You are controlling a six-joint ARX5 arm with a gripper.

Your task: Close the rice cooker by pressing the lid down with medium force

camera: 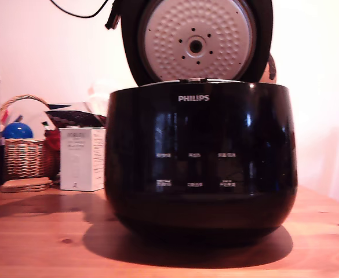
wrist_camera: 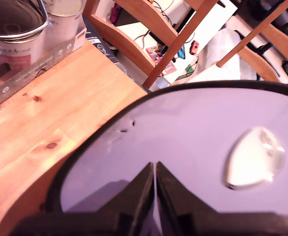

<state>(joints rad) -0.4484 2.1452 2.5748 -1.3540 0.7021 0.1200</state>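
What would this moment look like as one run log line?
lid: open, upright | rice cooker: on wooden table | gripper: shut, at lid's glossy outer face | press: not done

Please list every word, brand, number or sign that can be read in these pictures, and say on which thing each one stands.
"PHILIPS": white letters on the front of the rice cooker.
Six small white button labels lower on the cooker's front: too small to read.
Print on the white box: blurred.
Label on the metal tin: blurred.
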